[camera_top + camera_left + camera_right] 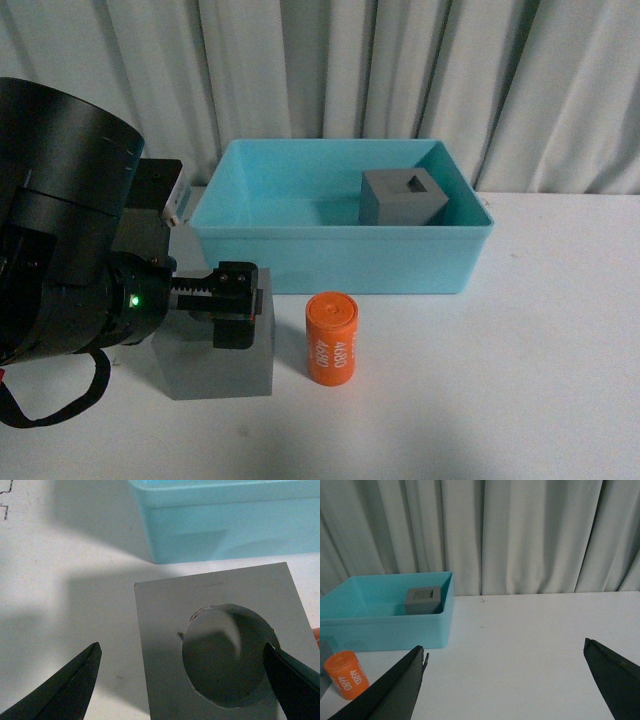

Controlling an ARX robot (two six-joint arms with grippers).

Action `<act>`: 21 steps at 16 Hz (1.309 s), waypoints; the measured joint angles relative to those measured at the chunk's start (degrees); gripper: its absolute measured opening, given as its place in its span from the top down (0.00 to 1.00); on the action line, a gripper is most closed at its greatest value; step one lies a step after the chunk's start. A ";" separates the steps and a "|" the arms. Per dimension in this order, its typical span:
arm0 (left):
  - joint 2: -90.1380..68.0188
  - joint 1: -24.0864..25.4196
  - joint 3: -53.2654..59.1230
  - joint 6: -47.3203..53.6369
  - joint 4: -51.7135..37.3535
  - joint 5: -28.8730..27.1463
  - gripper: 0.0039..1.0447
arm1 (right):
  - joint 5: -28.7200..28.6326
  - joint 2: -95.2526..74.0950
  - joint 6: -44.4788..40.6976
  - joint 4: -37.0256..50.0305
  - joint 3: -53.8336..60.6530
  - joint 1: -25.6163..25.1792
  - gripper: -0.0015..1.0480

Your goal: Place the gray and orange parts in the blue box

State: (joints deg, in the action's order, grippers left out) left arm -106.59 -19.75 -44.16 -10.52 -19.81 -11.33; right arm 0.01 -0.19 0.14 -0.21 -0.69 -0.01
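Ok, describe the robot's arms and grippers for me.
The left arm is a bulky matte black cylindrical housing with a small green light and a black cable loop below. The left gripper is black with a toothed rail. The right gripper shows only two black tapered fingers.

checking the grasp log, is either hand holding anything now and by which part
Nothing is held. The left hand is open over the round-recess gray cube; the right hand is open and empty.

The round-hole cube (pixel 215 365) sits under my left gripper (pixel 185 680), jaws above it. Just right of them stands the cylinder (pixel 332 338). Beyond both lies the box (pixel 330 262), the square-hole cube (pixel 402 198) inside.
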 joint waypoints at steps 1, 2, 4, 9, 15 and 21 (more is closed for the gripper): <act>-0.11 0.00 0.02 0.00 -0.09 0.00 0.06 | 0.00 0.00 0.02 0.00 0.00 0.00 0.06; -0.26 0.00 0.00 0.00 -0.37 0.00 0.06 | 0.00 0.00 0.02 0.00 0.00 0.00 0.06; -0.55 0.02 0.02 0.00 -0.74 0.02 0.06 | 0.00 0.00 0.02 0.02 0.00 0.00 0.06; -0.92 0.02 0.87 -0.20 -2.01 0.44 0.06 | 0.00 0.00 0.02 0.00 0.00 0.00 0.06; -1.07 0.68 1.64 0.46 -2.54 1.84 0.58 | 0.00 0.00 0.00 0.00 0.00 -0.02 0.06; 4.72 2.47 3.19 0.28 3.78 4.09 0.81 | 0.00 0.00 0.02 0.02 0.00 -0.02 0.06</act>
State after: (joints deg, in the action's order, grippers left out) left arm -101.86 -17.28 -40.97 -10.24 -16.03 -7.25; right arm 0.01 -0.19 0.16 -0.19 -0.69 -0.03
